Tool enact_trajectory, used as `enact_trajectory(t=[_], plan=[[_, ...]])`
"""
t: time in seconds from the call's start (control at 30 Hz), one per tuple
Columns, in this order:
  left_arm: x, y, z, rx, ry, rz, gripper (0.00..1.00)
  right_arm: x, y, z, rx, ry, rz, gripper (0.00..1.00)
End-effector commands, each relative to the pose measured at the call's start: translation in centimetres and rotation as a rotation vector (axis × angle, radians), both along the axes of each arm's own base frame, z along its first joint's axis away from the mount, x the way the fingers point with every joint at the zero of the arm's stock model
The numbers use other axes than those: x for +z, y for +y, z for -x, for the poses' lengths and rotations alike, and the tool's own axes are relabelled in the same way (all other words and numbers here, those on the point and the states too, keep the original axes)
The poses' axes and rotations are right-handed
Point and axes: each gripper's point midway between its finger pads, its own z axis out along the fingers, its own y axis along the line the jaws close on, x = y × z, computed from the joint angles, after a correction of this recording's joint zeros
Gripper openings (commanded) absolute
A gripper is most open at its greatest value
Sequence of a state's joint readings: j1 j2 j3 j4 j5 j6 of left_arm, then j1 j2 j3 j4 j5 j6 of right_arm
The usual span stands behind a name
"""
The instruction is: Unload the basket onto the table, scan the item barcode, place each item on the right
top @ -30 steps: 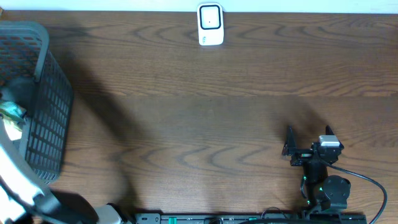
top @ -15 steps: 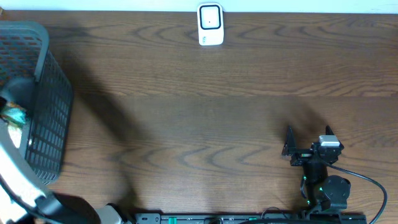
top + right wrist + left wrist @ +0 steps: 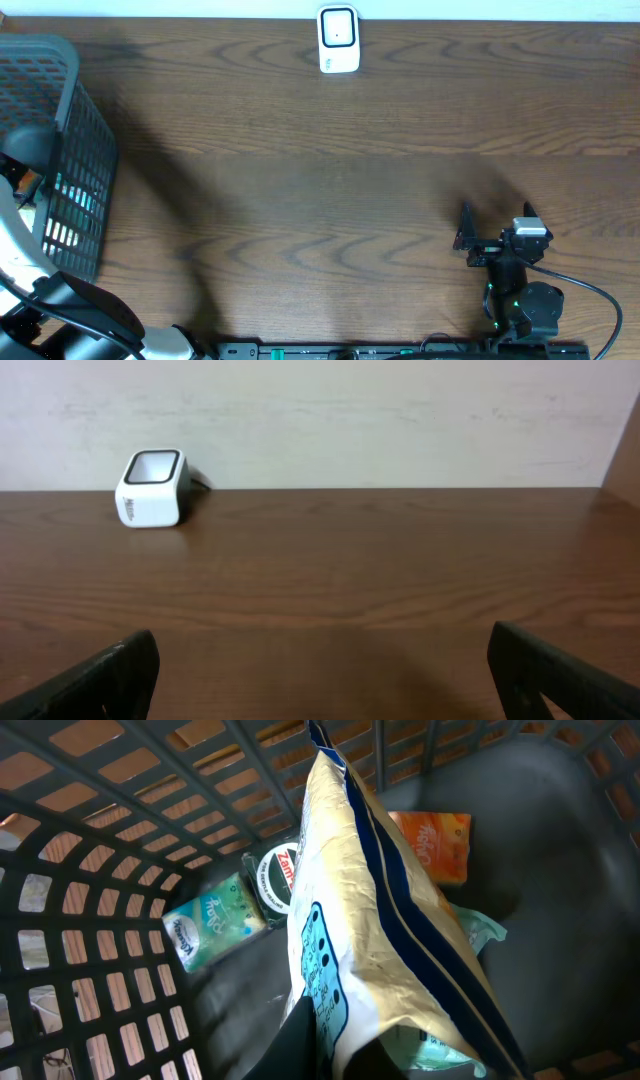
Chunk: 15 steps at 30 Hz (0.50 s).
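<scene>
My left gripper (image 3: 335, 1045) is down inside the dark mesh basket (image 3: 70, 120), shut on the lower end of a cream snack bag (image 3: 370, 900) with navy stripes and a light-blue label. The bag stands up from the jaws and hides much of the basket floor. In the overhead view both arms show, the left leaning over the basket's rim. The white barcode scanner (image 3: 338, 40) stands at the table's far edge, also in the right wrist view as the scanner (image 3: 152, 488). My right gripper (image 3: 495, 225) rests open at the front right, nothing between its fingers (image 3: 110, 680).
More goods lie in the basket: a green tissue pack (image 3: 210, 915), a round tin (image 3: 275, 880), an orange packet (image 3: 432, 845) and a teal packet (image 3: 455, 1040). The basket wall (image 3: 90, 920) rises close on the left. Brown wooden table (image 3: 330, 190) spans between basket and scanner.
The left arm has shifted a little inside the basket, and the goods seen over its rim have moved. The right arm has not moved.
</scene>
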<state>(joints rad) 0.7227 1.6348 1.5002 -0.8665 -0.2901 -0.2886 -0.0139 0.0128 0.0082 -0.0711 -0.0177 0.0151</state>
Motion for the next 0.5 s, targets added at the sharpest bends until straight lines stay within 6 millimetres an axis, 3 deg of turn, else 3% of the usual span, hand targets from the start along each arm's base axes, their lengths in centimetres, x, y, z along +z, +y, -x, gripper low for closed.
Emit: enact_trajectory(t=[0.0,0.27,0.37,0.47], plan=[[0.0,0.2,0.0,0.006,0.010,-0.004,0.08,-0.1,-0.1,0.0,-0.007,0.000,-0.010,0.99],[-0.9,-0.6,1.0,0.006,0.058,0.039,0.09,-0.1,-0.1,0.0,-0.007,0.000,-0.010,0.99],[-2.0,-1.1,1.5,0.006,0.082,0.060,0.17,-0.1,-0.1,0.0,-0.007,0.000,-0.010,0.99],[-4.6,-1.7,2.2,0.006,0.116,0.090,0.31,-0.1,-0.1,0.0,-0.007,0.000,-0.010,0.99]])
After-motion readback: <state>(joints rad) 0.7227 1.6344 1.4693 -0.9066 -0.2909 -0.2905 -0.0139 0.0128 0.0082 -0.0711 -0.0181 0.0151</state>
